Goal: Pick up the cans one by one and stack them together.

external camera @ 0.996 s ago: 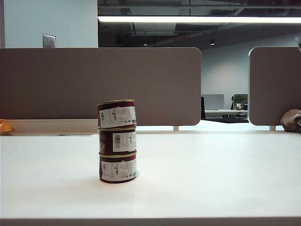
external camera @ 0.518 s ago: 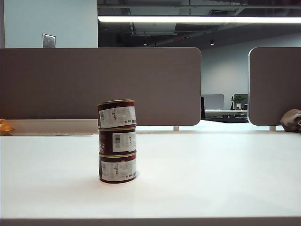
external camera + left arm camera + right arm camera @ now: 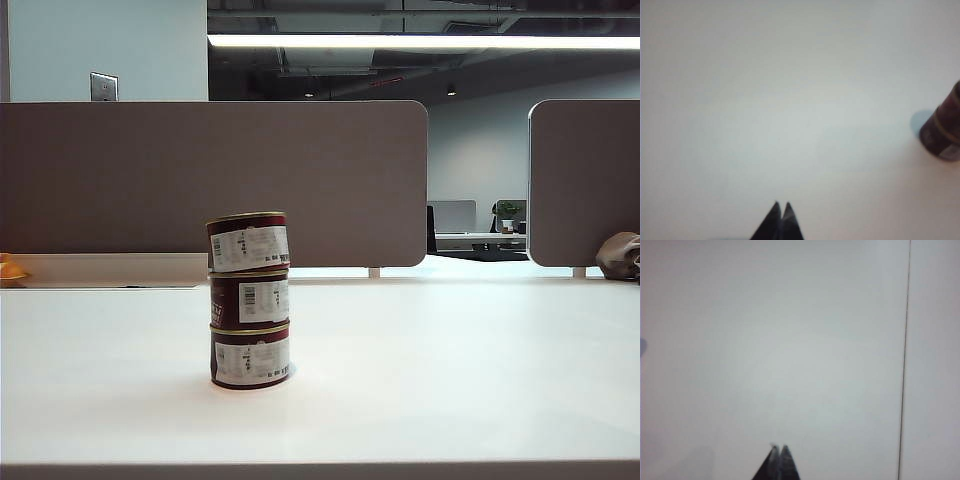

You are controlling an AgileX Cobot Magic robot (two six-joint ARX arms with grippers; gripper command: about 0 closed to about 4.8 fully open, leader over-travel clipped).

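Cans point(image 3: 249, 299) are standing three high, left of centre on the table point(image 3: 450, 380), top one sitting slightly askew. Left end effector point(image 3: 781, 206) and right end effector point(image 3: 778, 447) are both closed, empty, over bare table. You are risking a topple if either arm swings near.

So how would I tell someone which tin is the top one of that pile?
On the white table, left of the middle and in front of the long grey partition, three alike maroon cans stand stacked. The top can is the highest, sitting slightly tilted and shifted left over the middle can; nothing rests on its gold-rimmed lid.
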